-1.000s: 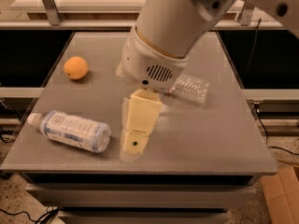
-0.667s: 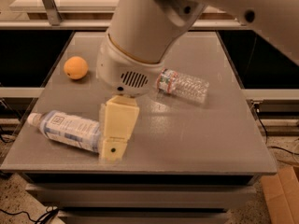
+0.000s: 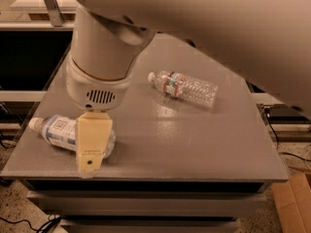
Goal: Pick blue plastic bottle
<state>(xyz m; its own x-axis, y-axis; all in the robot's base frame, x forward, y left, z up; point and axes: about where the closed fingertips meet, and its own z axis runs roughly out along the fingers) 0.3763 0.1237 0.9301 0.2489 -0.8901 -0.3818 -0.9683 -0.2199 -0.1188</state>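
- Pale blue and white on its label, the blue plastic bottle (image 3: pixel 58 131) lies on its side at the front left corner of the table, its white cap pointing left towards the edge.
- Its body is wide and smooth; the right-hand part is covered from above, and only a clear rounded end shows past that cover.
- The cover is the gripper (image 3: pixel 92 144), a cream-coloured piece hanging straight over the bottle and reaching close to the table's front edge. From where I stand I cannot tell how wide it is set, or whether it has hold of the bottle.
- Above it the robot arm (image 3: pixel 102 57) rises as a thick white cylinder with a small vent grille, and a larger white section fills the upper right.
- A slimmer ridged clear bottle (image 3: pixel 184 87) with a red-green band also lies on its side, well apart, towards the back right.
- The table (image 3: pixel 194 140) has a grey, faintly shiny top.
- A cardboard box (image 3: pixel 294 203) sits on the speckled floor at the lower right, and dark cables (image 3: pixel 29 222) trail at the lower left.
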